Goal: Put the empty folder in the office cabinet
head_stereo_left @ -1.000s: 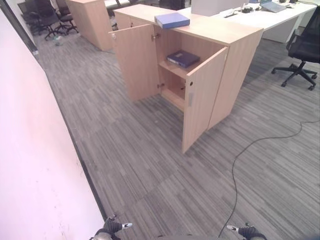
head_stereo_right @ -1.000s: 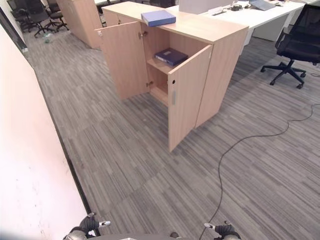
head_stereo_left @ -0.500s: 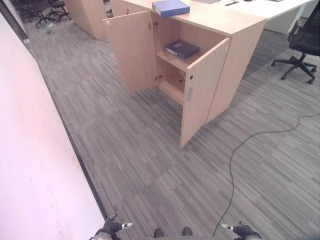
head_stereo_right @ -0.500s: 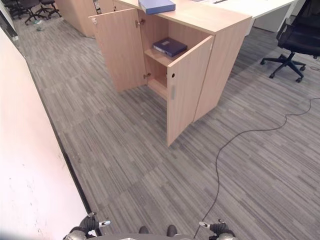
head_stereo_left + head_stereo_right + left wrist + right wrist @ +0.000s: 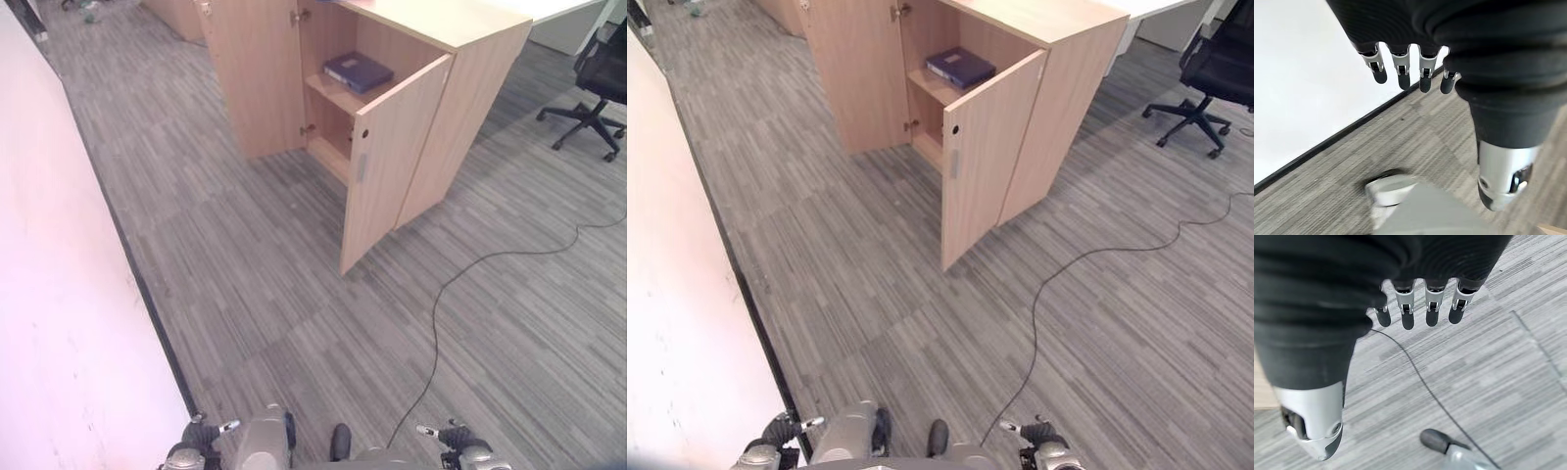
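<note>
Grey striped carpet (image 5: 274,255) runs to a wooden office cabinet (image 5: 470,88) w/ both doors open; a dark blue folder (image 5: 358,70) lies flat on its upper shelf (image 5: 328,93), near the front edge. Left hand (image 5: 1400,63) and right hand (image 5: 1420,303) hang low above the carpet, fingers straight and relaxed, holding nothing. White wall (image 5: 59,323) stands along the carpet's left edge, a black office chair (image 5: 598,78) beside the cabinet's right side.

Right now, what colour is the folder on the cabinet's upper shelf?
Dark blue. The folder lies flat on the shelf inside the open cabinet; clearest in the left eye view.
</note>
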Controlling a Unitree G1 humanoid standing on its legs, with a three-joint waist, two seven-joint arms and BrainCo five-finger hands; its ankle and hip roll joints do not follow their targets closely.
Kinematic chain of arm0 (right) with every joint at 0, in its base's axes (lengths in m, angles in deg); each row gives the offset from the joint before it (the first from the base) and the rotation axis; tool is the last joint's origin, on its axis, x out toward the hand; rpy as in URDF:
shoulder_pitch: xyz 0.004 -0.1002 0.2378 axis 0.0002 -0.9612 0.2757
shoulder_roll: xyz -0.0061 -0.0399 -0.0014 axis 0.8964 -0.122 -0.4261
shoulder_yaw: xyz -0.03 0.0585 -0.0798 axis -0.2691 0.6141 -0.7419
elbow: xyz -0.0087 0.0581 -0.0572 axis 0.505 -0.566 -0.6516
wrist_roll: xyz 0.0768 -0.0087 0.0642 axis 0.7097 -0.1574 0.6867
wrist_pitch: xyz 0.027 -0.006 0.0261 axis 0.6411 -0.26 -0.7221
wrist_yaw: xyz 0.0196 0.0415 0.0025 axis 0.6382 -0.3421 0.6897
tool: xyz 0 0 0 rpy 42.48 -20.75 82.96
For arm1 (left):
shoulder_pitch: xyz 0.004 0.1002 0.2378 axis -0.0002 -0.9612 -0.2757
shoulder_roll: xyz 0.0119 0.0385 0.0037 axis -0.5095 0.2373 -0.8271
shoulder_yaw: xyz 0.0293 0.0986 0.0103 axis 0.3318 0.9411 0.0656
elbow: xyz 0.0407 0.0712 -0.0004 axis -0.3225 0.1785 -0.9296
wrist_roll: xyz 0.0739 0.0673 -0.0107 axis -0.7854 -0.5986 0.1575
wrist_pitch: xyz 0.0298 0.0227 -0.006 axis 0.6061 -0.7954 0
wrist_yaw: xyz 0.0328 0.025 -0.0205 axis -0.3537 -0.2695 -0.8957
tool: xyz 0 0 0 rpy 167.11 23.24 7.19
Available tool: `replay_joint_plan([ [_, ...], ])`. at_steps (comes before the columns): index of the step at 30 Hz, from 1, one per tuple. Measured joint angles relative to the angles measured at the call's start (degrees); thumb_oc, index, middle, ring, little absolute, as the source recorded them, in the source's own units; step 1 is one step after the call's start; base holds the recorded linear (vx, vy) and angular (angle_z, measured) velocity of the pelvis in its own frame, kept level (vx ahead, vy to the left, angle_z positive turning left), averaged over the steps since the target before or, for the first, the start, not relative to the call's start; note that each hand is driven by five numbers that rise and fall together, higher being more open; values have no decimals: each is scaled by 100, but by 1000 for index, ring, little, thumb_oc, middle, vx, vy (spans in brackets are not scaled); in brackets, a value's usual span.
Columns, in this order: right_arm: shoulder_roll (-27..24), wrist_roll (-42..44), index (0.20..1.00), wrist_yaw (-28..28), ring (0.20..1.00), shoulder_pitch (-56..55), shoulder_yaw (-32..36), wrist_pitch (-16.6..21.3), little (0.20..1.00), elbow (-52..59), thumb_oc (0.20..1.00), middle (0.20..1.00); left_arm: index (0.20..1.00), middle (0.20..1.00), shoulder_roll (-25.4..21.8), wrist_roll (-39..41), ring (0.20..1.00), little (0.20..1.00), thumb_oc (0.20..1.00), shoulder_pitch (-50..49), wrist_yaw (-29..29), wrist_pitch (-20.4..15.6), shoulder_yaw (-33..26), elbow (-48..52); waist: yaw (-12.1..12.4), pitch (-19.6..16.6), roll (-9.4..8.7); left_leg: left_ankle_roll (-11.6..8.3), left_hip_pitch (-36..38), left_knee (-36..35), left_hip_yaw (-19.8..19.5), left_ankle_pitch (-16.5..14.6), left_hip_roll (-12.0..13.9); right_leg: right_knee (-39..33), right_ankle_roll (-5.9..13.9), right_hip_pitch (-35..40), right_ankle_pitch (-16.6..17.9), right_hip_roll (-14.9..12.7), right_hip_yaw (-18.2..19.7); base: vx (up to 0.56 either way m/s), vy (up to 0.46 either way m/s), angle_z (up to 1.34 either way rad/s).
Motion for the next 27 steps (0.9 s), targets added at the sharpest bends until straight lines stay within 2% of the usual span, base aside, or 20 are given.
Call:
replay_joint_plan([
  [1, -54, -1, 1000, -6, 1000, 66, 0, 7, 1000, 2, 1000, 1000, 1000, 1000, 41, 3, 1000, 1000, 1000, -12, 4, 1, -8, -66, 21, 47, 78, -36, 147, -795, -48, 185, 25, -14, 92, 78, -19, 41, 17, 132, 52, -4],
  [2, -106, -1, 1000, -19, 1000, 85, 0, 16, 1000, 4, 1000, 1000, 1000, 1000, 83, 14, 1000, 1000, 1000, -47, 7, 7, -12, -101, 16, 49, 187, -53, 217, -1222, -77, 318, 78, 7, 131, 139, -39, 116, 6, 206, 85, -10],
  [3, -130, -1, 1000, -33, 1000, 101, -6, 29, 1000, 9, 1000, 1000, 1000, 1000, 107, 66, 1000, 1000, 1000, -114, 10, 8, -16, -96, 39, 46, 298, -40, 209, -1338, -148, 377, 118, 8, 81, 235, -37, 171, 4, 206, 86, -9],
  [5, -136, -3, 1000, -64, 1000, 143, -11, 39, 1000, -7, 1000, 1000, 1000, 1000, 126, 94, 1000, 1000, 1000, -187, 17, 4, -39, -130, 74, 2, 409, -76, 222, -1597, -140, 531, 119, 4, 231, 389, -249, 227, 42, 181, 87, -9],
  [6, -136, -5, 1000, -77, 1000, 130, -10, 37, 1000, -8, 1000, 1000, 1000, 1000, 128, 100, 1000, 1000, 1000, -187, 26, 6, -47, -131, 91, 19, 420, -59, 238, -1577, -133, 569, 117, 6, 131, 497, -231, 223, 44, 240, 126, -16],
  [9, -128, -6, 1000, -88, 1000, 124, -14, 37, 1000, -15, 1000, 1000, 1000, 1000, 142, 103, 1000, 1000, 1000, -227, 28, -4, -115, -131, 145, -4, 423, -38, 308, -1591, 69, 583, 77, 7, 268, 759, -440, 117, 98, 220, 119, -14],
  [11, -134, -10, 1000, -85, 1000, -4, 14, 27, 1000, -36, 1000, 1000, 1000, 1000, 149, 103, 1000, 1000, 1000, -236, 32, -3, -237, -128, 155, -93, 474, 260, 539, -1540, 261, 766, 64, 8, 539, 1069, -650, -10, 99, 311, 205, -6],
  [13, -129, -11, 1000, -78, 1000, -74, 22, 24, 1000, -40, 1000, 1000, 1000, 1000, 144, 103, 1000, 1000, 1000, -278, 33, -3, -237, -128, 168, -162, 443, 317, 655, -1541, 374, 794, 28, 8, 616, 1152, -756, -75, 115, 343, 267, 6],
  [14, -44, -22, 1000, -62, 1000, -310, 2, 9, 1000, -248, 1000, 1000, 1000, 1000, 113, 104, 1000, 1000, 1000, -369, 43, -2, -238, -195, 78, -526, 307, 565, 879, -1591, 469, 1086, -278, 13, 883, 1375, -987, -387, 61, 189, 153, 13],
  [15, 28, -27, 1000, -29, 1000, -349, 13, -17, 1000, -335, 1000, 1000, 1000, 1000, 99, 104, 1000, 1000, 1000, -347, 46, -9, -238, -173, 150, -606, 162, 668, 934, -1574, 574, 961, -418, 98, 909, 1371, -998, -556, 73, 226, 181, 17],
  [16, 84, -33, 1000, -10, 1000, -363, 21, 0, 1000, -354, 1000, 1000, 1000, 1000, 84, 103, 1000, 1000, 1000, -328, 46, -27, -236, -156, 145, -619, 97, 784, 991, -1533, 569, 882, -522, 240, 948, 1362, -975, -655, 6, 302, 251, -4],
  [18, 148, -59, 1000, 28, 1000, -369, 56, -5, 1000, -350, 1000, 1000, 1000, 1000, 82, 102, 1000, 1000, 1000, -192, 41, -29, -234, -178, 159, -647, 43, 881, 1161, -1537, 557, 669, -671, 533, 1066, 1367, -887, -824, -72, 275, 277, 10],
  [19, 168, -61, 1000, 42, 1000, -365, 55, -6, 1000, -337, 1000, 1000, 1000, 1000, 78, 103, 1000, 1000, 1000, -144, 44, -19, -234, -192, 161, -647, 55, 889, 1320, -1540, 555, 540, -747, 900, 1063, 1342, -891, -909, -73, 296, 379, 0],
  [21, 158, -63, 1000, 66, 1000, -364, 54, -4, 1000, -246, 1000, 1000, 1000, 1000, 78, 105, 1000, 1000, 1000, -136, 45, -27, -227, -183, 165, -761, 234, 942, 1593, -1582, 565, 270, -828, 2212, 1072, 927, -893, -1103, -73, 192, 279, -3],
  [22, 143, -63, 1000, 80, 1000, -358, 54, 0, 1000, -205, 1000, 1000, 1000, 1000, 67, 108, 1000, 1000, 1000, -140, 50, -26, -227, -186, 150, -785, 270, 998, 1699, -1579, 553, 190, -888, 3005, 1122, 605, -862, -1250, -80, 135, 210, 7],
  [23, 152, -64, 1000, 93, 1000, -394, 50, 1, 1000, -149, 1000, 1000, 1000, 1000, 47, 111, 1000, 1000, 1000, -148, 65, -33, -224, -186, 152, -812, 294, 971, 1730, -1524, 515, 116, -1000, 3649, 1242, 331, -966, -1492, -96, 195, 300, 18],
  [24, 168, -63, 1000, 129, 1000, -415, 47, -12, 1000, -168, 1000, 1000, 1000, 1000, 25, 114, 1000, 1000, 1000, -94, 82, -57, -212, -167, 162, -901, 234, 1098, 1760, -1532, 467, -43, -1140, 4016, 1356, 100, -914, -1696, -9, 185, 280, 29],
  [25, 166, -63, 1000, 137, 1000, -406, 50, -19, 1000, -169, 1000, 1000, 1000, 1000, -5, 115, 1000, 1000, 1000, -24, 87, -55, -138, -176, 169, -898, 213, 1263, 1866, -1530, 416, -74, -1295, 4530, 1521, -111, -626, -1902, -4, 175, 250, 43],
  [26, 141, -62, 1000, 133, 1000, -409, 50, -22, 1000, -169, 1000, 1000, 1000, 1000, 2, 116, 1000, 1000, 1000, 5, 90, -56, -62, -173, 160, -889, 240, 1364, 1992, -1524, 298, -124, -1411, 4925, 1527, -218, -258, -2029, -13, 177, 212, 53],
  [27, 128, -61, 1000, 130, 1000, -414, 44, -25, 1000, -170, 1000, 1000, 1000, 1000, 5, 115, 1000, 1000, 1000, 23, 87, -56, 27, -172, 144, -865, 298, 1420, 2101, -1533, 184, -164, -1455, 5185, 1498, -306, 109, -2031, 10, 181, 164, 59],
])
